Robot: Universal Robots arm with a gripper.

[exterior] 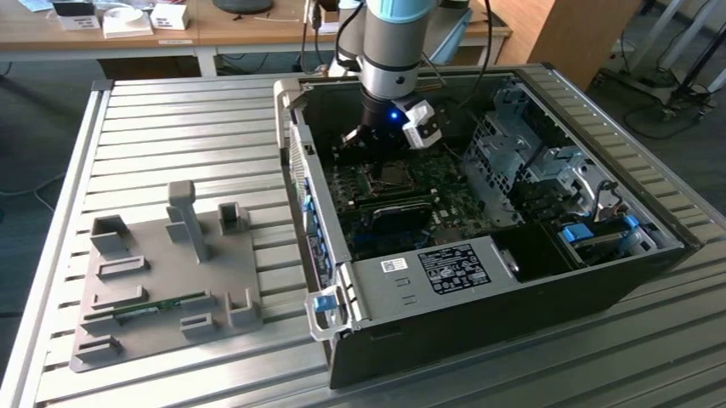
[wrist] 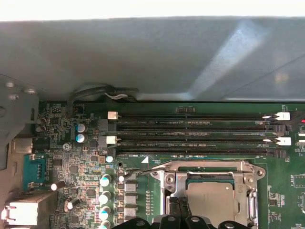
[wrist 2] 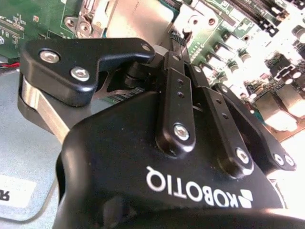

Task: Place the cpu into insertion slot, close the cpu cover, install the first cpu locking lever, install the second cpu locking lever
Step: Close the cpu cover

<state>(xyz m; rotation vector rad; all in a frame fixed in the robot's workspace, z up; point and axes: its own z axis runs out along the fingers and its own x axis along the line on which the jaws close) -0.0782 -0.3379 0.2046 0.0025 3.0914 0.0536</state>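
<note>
In both wrist views the gripper (wrist 2: 182, 36) (wrist: 179, 212) has its fingertips pressed close together; they pinch nothing. It hangs just above the edge of the cpu cover (wrist: 209, 166), which lies flat. The cpu (wrist: 209, 202) sits in the insertion slot (wrist: 209, 178), its grey top showing through the cover's window. A thin wire lever (wrist: 143, 168) lies beside the cover's corner. Beyond run four long memory slots (wrist: 190, 136). In the exterior view the computer case (exterior: 635, 280) lies open on a slatted table (exterior: 182, 127), a grey fixture (exterior: 159, 340) well apart at the exterior view's left.
</note>
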